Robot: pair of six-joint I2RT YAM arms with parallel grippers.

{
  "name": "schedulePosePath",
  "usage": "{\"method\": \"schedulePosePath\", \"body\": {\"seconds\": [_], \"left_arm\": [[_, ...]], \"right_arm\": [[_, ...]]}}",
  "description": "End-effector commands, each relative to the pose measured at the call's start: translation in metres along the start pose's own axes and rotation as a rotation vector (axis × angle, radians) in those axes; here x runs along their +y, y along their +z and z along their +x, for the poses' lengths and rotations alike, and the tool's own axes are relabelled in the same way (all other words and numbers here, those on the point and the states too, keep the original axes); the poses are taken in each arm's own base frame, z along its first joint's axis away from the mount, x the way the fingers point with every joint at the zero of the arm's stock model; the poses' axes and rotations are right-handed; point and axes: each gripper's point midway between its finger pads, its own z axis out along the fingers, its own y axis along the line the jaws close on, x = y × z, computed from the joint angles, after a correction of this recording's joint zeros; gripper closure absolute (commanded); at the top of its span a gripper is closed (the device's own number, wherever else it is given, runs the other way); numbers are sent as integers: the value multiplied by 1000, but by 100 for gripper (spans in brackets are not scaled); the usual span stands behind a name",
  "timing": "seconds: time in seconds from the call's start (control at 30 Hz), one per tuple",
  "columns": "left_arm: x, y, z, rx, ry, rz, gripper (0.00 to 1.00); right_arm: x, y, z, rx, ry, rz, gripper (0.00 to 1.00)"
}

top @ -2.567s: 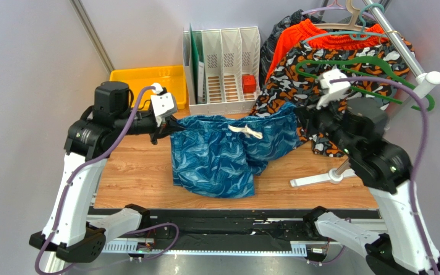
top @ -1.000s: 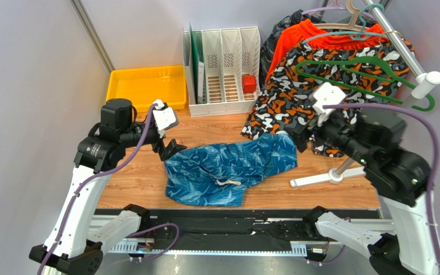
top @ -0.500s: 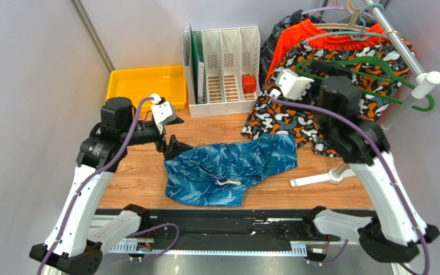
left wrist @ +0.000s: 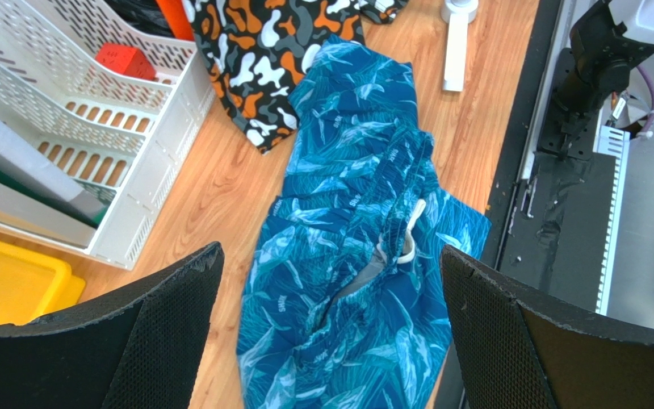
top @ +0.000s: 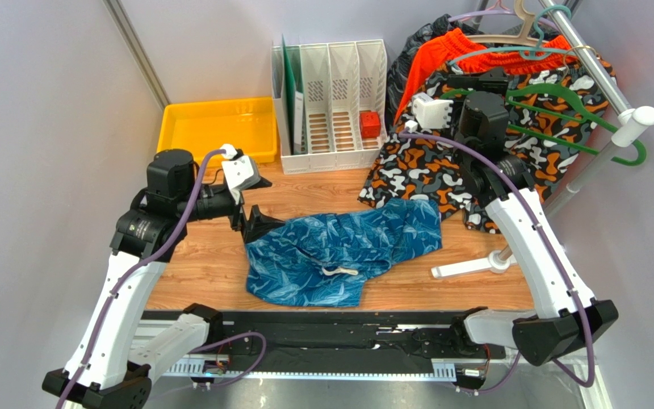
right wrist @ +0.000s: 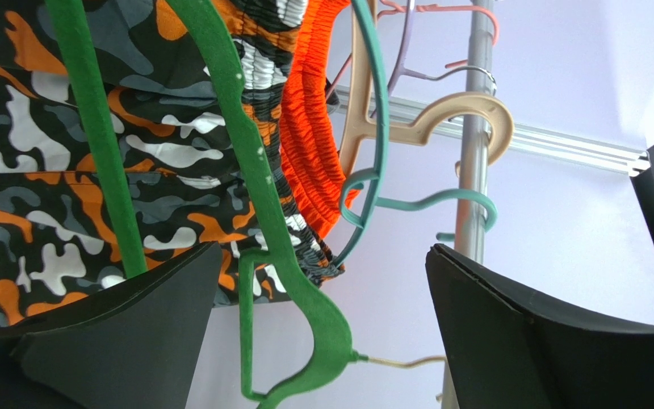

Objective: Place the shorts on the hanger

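Observation:
The blue leaf-print shorts (top: 343, 256) lie crumpled on the wooden table, with the white drawstring toward the near edge. My left gripper (top: 258, 223) hovers open just above their left end; in the left wrist view the shorts (left wrist: 364, 256) spread below the open gripper (left wrist: 330, 256), untouched. My right gripper (top: 480, 83) is raised to the clothes rail, open. The dark green hanger (top: 561, 90) hangs there in front of the camouflage shorts. In the right wrist view the hanger's neck (right wrist: 330, 332) shows between the fingers of the open gripper (right wrist: 322, 254), clear of both.
Camouflage shorts (top: 424, 162) and orange shorts (top: 441, 55) hang on the metal rail (top: 595, 77), beside a beige hanger (right wrist: 441, 119) and a pale teal hanger (right wrist: 373, 128). The rail's stand foot (top: 467, 268) lies right of the blue shorts. A white file rack (top: 330, 102) and yellow tray (top: 219, 128) stand behind.
Both grippers held the shorts up at first; then the shorts dropped onto the table. The right arm swung up from the table to the rail at the green hanger. The left gripper barely moved.

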Motion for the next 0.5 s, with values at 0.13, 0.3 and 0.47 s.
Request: {"method": "schedulePosePath", "body": {"seconds": [0.13, 0.3, 0.47], "left_arm": [[-5, -2, 1, 12, 11, 16, 1], [-4, -1, 2, 17, 0, 22, 1], [-4, -2, 2, 17, 13, 14, 1]], "right_arm": [[-8, 45, 9, 7, -94, 84, 4], [-4, 62, 7, 5, -132, 100, 16], [-4, 62, 2, -14, -179, 124, 38]]}}
